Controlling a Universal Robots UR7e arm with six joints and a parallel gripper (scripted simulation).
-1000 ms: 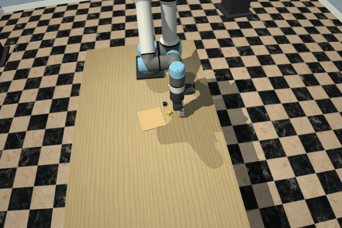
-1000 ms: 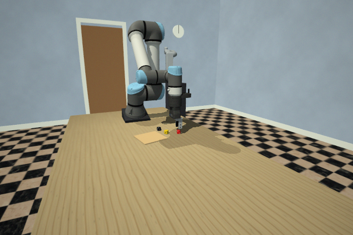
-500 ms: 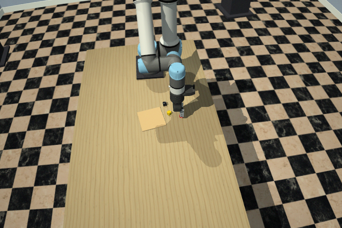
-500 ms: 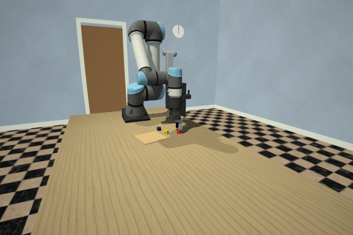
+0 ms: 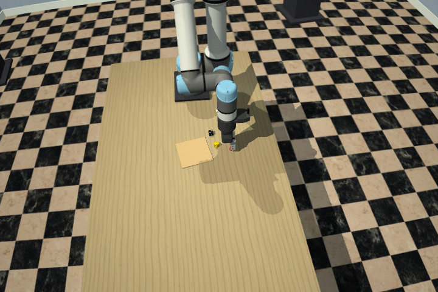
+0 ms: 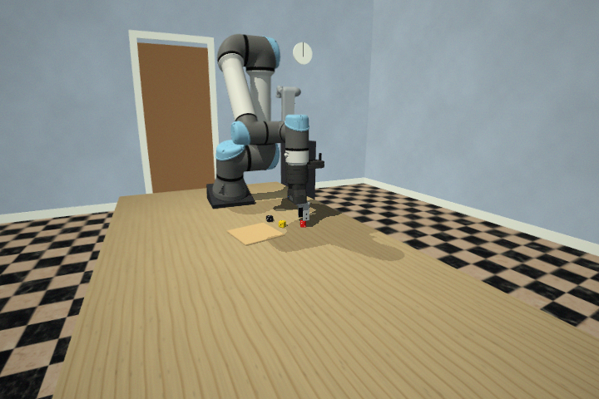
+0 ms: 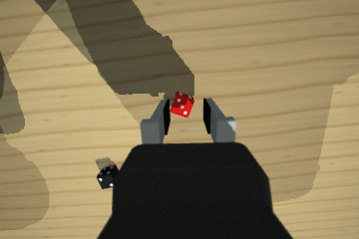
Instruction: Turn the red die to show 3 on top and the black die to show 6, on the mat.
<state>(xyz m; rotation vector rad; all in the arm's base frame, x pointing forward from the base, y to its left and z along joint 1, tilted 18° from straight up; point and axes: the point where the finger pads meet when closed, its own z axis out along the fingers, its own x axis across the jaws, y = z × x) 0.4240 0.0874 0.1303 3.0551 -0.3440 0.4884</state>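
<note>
The red die (image 7: 182, 105) lies on the bare table, turned at an angle, below the gap between my two fingertips. My gripper (image 7: 186, 110) is open and just above it; it also shows in the top view (image 5: 232, 148) and the exterior view (image 6: 303, 219). The red die (image 6: 302, 224) sits right of the yellow die (image 5: 216, 145), which lies off the mat's right edge. The black die (image 5: 210, 132) lies on the table behind the mat (image 5: 194, 151); it shows in the wrist view (image 7: 108, 176) too. The tan mat lies flat with no die on it.
The arm's base (image 5: 191, 89) stands at the back of the table. The arm's shadow falls over the table to the right of the dice. The table's right edge is a short way right of the gripper.
</note>
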